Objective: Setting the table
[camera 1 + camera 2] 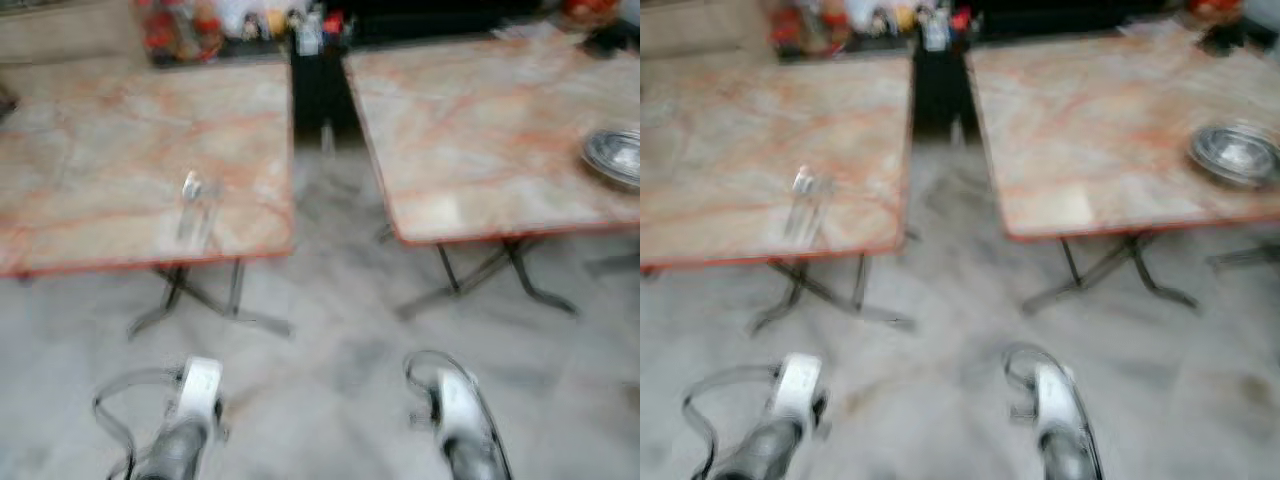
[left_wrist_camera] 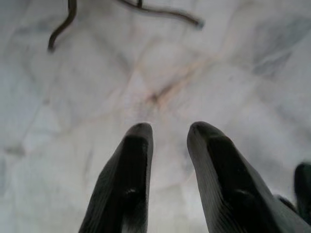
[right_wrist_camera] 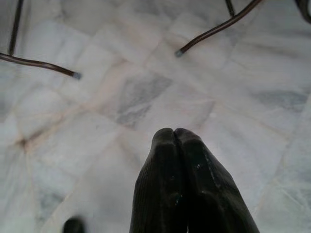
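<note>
Barely begun, by the look of it. Left table [image 1: 120, 170]: a spoon and fork near the front edge, blurred. Right table [image 1: 480, 140]: a stack of metal bowls [image 1: 614, 156] at the right edge, apparently empty. Left gripper [image 2: 167, 133] hanging slightly parted, empty; right gripper [image 3: 174, 136] pressed closed, empty.

Two marble-top tables, orange edges, side by side. Left table [image 1: 120, 170]: blurry cutlery [image 1: 195, 210] lying mid-left of frame near front edge. Right table [image 1: 480, 140]: round steel plate stack [image 1: 615, 155] far right.
</note>
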Robot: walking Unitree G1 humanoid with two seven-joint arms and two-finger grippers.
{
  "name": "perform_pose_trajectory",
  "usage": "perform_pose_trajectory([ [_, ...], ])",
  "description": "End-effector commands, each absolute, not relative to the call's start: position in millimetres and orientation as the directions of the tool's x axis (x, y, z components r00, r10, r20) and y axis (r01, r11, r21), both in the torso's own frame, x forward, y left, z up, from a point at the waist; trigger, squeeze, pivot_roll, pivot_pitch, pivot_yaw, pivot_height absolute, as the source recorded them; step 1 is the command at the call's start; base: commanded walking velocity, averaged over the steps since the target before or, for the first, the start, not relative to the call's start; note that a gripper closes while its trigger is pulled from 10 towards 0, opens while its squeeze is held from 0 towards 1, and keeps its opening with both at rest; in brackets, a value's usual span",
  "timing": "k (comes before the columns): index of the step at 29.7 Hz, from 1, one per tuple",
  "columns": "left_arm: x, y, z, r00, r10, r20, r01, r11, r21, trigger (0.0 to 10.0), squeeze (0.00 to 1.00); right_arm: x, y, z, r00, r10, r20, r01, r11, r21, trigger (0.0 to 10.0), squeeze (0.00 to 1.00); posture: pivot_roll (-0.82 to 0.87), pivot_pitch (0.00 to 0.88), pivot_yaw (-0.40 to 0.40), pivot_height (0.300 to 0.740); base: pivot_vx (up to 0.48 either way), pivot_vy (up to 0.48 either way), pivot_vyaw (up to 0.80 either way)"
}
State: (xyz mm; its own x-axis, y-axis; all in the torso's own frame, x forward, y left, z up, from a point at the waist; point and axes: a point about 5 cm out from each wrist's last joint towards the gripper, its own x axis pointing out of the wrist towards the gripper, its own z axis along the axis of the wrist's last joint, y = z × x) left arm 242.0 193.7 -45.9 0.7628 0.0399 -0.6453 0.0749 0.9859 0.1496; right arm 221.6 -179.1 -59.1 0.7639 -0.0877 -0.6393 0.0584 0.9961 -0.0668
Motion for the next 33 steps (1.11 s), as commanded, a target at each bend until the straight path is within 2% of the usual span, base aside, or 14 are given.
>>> perform_pose_trajectory([
  [1, 243.1, 202.4, -43.6, 0.764, 0.059, -0.642, 0.077, 0.98, 0.182, 10.0, 0.0, 220.7, -172.9, -60.8, 0.755, -0.076, -0.652, 0.059, 0.997, -0.048, 10.0, 0.0, 0.02, 0.109, 0.026, 0.74, 0.0, 0.48, 0.0],
  [4, 243.9, 202.9, -43.0, 0.766, 0.061, -0.64, 0.074, 0.981, 0.182, 10.0, 0.0, 222.1, -172.4, -59.5, 0.764, -0.071, -0.642, 0.047, 0.997, -0.055, 10.0, 0.0, 0.02, 0.108, 0.026, 0.74, 0.0, 0.48, 0.0],
  [8, 244.4, 202.4, -42.8, 0.767, 0.061, -0.639, 0.073, 0.981, 0.181, 10.0, 0.0, 221.5, -172.2, -60.2, 0.759, -0.073, -0.647, 0.047, 0.997, -0.058, 10.0, 0.0, 0.02, 0.108, 0.024, 0.74, 0.0, 0.48, 0.64],
  [20, 245.1, 201.5, -42.3, 0.771, 0.06, -0.634, 0.069, 0.982, 0.178, 10.0, 0.0, 222.1, -174.6, -59.9, 0.755, -0.082, -0.65, 0.059, 0.997, -0.056, 10.0, 0.0, 0.03, 0.1, 0.019, 0.74, 0.0, 0.476, 0.0],
  [33, 246.2, 199.7, -41.5, 0.777, 0.043, -0.628, 0.087, 0.981, 0.174, 10.0, 0.0, 225.5, -171.3, -58.1, 0.762, -0.074, -0.643, 0.062, 0.997, -0.042, 10.0, 0.0, 0.03, 0.077, 0.023, 0.74, 0.0, 0.0, 0.0],
])
